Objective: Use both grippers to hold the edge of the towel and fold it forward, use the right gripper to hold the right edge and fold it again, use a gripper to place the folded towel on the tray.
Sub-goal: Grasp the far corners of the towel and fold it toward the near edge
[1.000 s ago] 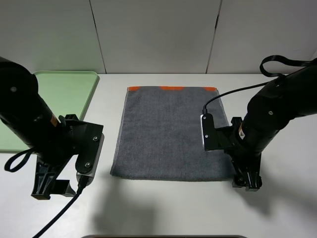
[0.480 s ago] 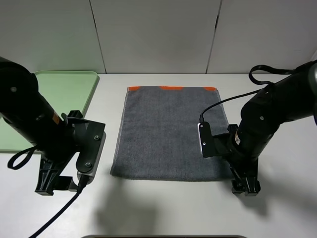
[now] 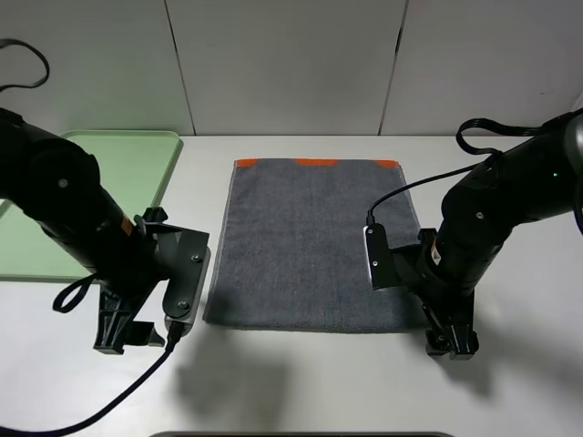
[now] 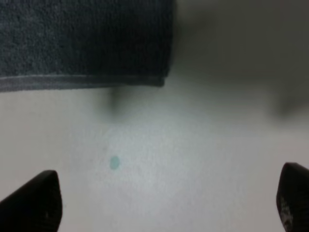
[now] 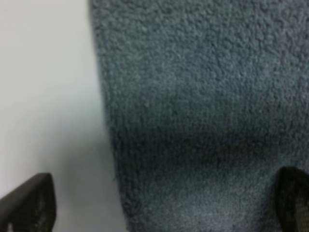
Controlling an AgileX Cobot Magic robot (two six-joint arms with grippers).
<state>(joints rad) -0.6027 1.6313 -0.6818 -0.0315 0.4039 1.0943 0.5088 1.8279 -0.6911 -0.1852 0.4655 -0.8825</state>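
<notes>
The dark grey towel (image 3: 314, 241) lies flat mid-table, its orange band at the far end. The plain near edge of the towel (image 3: 310, 325) faces the front. My left gripper (image 3: 118, 335) hovers low over bare table, left of the near left corner, jaws open and empty. In the left wrist view that towel corner (image 4: 82, 38) lies ahead of the left gripper (image 4: 164, 208). My right gripper (image 3: 451, 343) is down at the near right corner, open. In the right wrist view the right gripper (image 5: 159, 208) straddles a border of the towel (image 5: 203, 96). The light green tray (image 3: 109, 168) sits at the far left.
A white wall closes the table's far side. Bare white table (image 3: 301, 382) runs along the front of the towel and to the right of the right arm. The left arm's black cable (image 3: 109, 396) trails over the front left of the table.
The left arm has moved right, toward the towel's near left corner. The right arm lowered slightly early on, then stayed put. Both grippers stayed open.
</notes>
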